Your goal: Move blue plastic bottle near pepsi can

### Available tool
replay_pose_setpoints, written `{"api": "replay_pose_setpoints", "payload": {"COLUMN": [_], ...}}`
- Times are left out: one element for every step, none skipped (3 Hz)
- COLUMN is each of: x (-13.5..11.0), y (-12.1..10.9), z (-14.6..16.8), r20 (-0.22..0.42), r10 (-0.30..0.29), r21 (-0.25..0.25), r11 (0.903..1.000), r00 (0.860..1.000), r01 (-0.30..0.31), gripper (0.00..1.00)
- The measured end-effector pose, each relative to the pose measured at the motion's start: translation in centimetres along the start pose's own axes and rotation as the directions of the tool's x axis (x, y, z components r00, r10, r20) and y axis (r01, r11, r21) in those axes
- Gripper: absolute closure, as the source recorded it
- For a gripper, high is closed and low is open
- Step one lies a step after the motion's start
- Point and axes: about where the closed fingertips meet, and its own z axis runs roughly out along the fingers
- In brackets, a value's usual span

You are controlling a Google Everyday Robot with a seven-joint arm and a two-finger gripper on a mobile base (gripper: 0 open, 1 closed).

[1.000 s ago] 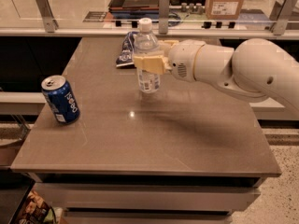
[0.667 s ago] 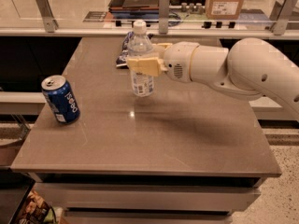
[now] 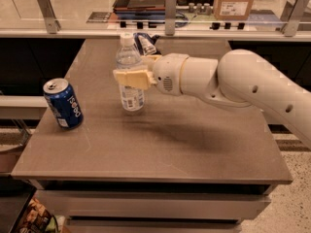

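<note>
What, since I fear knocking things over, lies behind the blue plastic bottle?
A snack bag lies on the table behind the blue plastic bottle, partly covered by that bottle and by the hand gripping its middle.

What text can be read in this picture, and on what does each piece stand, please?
"pepsi": white lettering on the pepsi can.
Label of the blue plastic bottle, held at mid-height in the claw: too blurred to read.
Snack bag behind the bottle: print unreadable.
Cardboard box label: too small to read.
</note>
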Motion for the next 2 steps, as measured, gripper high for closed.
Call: {"api": "replay_pose_setpoints", "payload": {"x": [0.9,1.5], "y": [1.8,3.7], "z": [1.6,3.1], "r20": [0.0,0.003], "r10": [0.004,0.007], "r21": [-0.001,0.013], "r11": [1.0,0.9999], "r00": [1.0,1.0], "r01": [-0.004,-0.007], "gripper": [1.0,1.0]}}
